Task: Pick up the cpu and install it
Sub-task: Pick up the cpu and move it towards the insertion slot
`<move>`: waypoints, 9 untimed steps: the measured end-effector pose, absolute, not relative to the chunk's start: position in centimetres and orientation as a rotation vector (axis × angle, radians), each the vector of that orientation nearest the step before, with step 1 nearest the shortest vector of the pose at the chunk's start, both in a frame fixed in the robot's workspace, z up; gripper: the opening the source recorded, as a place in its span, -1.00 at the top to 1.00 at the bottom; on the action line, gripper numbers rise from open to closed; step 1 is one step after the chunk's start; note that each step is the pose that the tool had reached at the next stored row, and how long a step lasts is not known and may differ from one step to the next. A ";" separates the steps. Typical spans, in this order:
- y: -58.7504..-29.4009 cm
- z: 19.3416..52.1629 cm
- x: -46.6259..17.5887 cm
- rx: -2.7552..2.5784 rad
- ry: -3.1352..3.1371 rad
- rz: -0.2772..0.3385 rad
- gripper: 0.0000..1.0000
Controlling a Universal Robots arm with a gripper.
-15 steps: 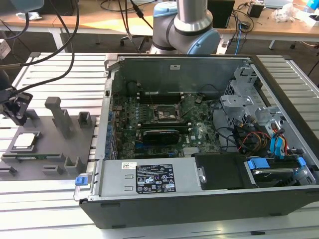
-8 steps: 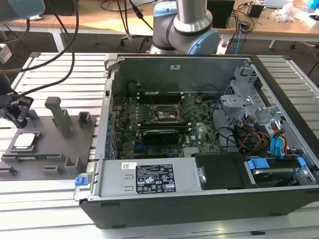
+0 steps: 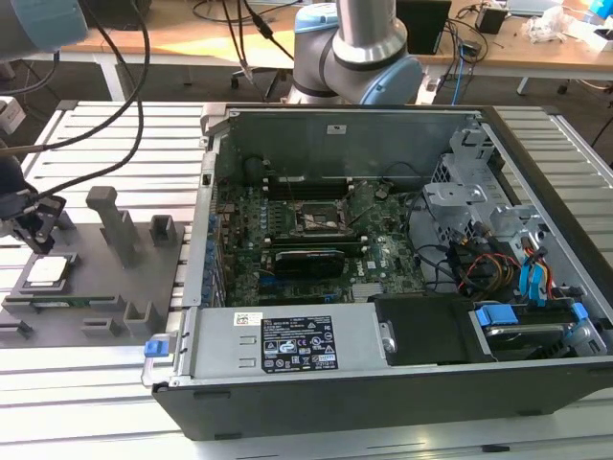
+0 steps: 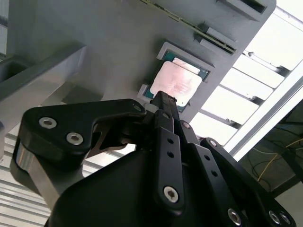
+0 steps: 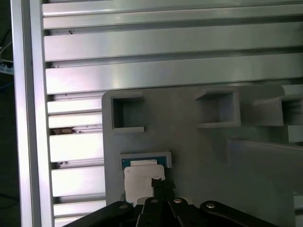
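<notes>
Black claw (image 3: 40, 244) hangs at the far edge of the exterior view's left, low over a grey tray (image 3: 96, 278) on the slatted metal desk (image 3: 115, 134). Its tips are drawn close together and grip nothing. In both wrist views the claw (image 4: 165, 100) (image 5: 159, 183) overlaps the near edge of the cpu (image 4: 177, 81) (image 5: 142, 182); whether it touches the chip cannot be told.

The cpu (image 3: 48, 271) lies flat in a shallow square recess of the tray, shiny top up. A raised rim borders it, and the tray's outer edge lies just beyond. In the first wrist view the tray (image 5: 199, 156) has two open square pockets near the chip and bare slats (image 5: 165, 47) past its edge. In the exterior view an upright post (image 3: 113, 225) stands on the tray between the claw and the computer case (image 3: 383, 407).

A narrow strip of desk separates the tray from the case. The case lies open-topped across the middle and the exterior view's right, its walls rising around the motherboard. The socket (image 3: 321, 218) sits near the middle of the board, well apart from the cpu, with open air above it. Black cables (image 3: 124, 96) sag over the desk in the upper left of the exterior view.
</notes>
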State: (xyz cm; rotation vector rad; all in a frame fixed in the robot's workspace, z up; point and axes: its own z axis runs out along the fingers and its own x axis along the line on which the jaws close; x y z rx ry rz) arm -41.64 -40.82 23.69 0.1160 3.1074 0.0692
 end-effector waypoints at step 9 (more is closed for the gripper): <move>-40.8 23.3 -41.7 0.116 3.107 0.069 0.79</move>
